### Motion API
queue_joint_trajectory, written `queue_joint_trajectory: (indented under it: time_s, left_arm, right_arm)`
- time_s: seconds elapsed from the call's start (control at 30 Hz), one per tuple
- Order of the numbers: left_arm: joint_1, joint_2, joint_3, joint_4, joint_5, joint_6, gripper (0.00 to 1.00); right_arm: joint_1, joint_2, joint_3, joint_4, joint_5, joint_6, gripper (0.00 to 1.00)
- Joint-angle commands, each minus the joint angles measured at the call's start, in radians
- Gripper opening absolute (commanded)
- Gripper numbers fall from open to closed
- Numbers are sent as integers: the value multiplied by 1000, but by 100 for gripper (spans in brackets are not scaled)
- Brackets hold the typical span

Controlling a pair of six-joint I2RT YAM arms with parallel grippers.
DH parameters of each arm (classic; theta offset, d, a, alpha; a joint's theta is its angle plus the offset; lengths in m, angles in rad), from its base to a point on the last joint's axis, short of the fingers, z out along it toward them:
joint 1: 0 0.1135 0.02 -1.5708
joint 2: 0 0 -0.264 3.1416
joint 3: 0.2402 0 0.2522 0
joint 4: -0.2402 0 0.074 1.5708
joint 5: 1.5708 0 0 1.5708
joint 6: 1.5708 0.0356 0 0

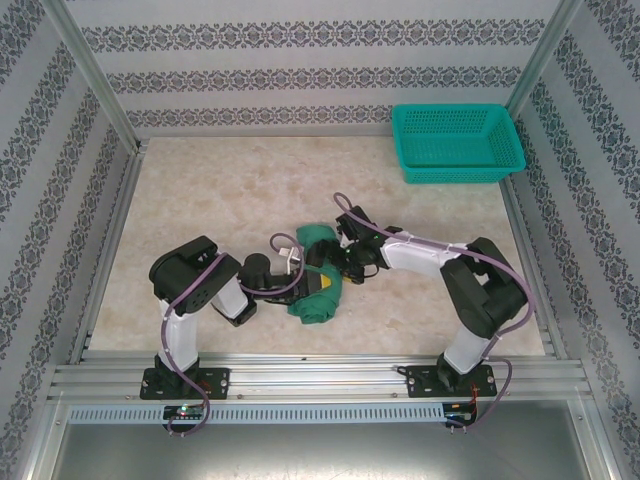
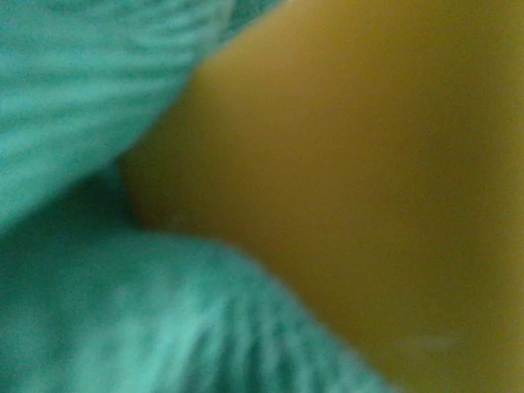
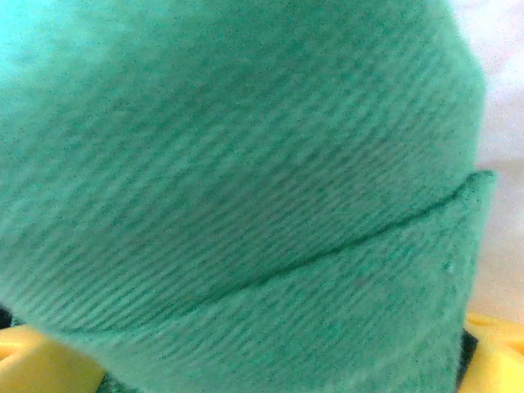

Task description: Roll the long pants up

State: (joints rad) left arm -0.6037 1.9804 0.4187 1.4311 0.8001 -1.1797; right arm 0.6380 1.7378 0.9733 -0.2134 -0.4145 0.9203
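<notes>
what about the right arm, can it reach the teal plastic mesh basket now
Probably yes: bare table lies between the right gripper and the basket, but its open jaws straddle the rolled dark green cloth pants, so back off first.

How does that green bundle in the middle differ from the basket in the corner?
The long pants are soft, dark green cloth, bunched into a lumpy roll; the basket is stiff teal mesh with straight walls. The pants lie centrally; the basket stands in the far right corner. Both are greenish.
</notes>
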Motion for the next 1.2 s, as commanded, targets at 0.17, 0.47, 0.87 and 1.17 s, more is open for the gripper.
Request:
queue_joint_trajectory:
  time_s: [0.17, 0.47, 0.87, 1.17]
  left_arm:
    - [-5, 28, 30, -71, 100, 44, 0]
    - [-26, -397, 319, -1315, -172, 729, 50]
    - [22, -628, 453, -1584, -346, 826, 56]
    - [22, -536, 438, -1504, -316, 798, 34]
  right_arm:
    - [111, 237, 73, 205, -161, 52, 10]
    - [-24, 7, -57, -16, 41, -28, 0]
    - [-193, -181, 130, -375, 182, -217, 0]
    - [-368, -26, 791, -637, 188, -336, 0]
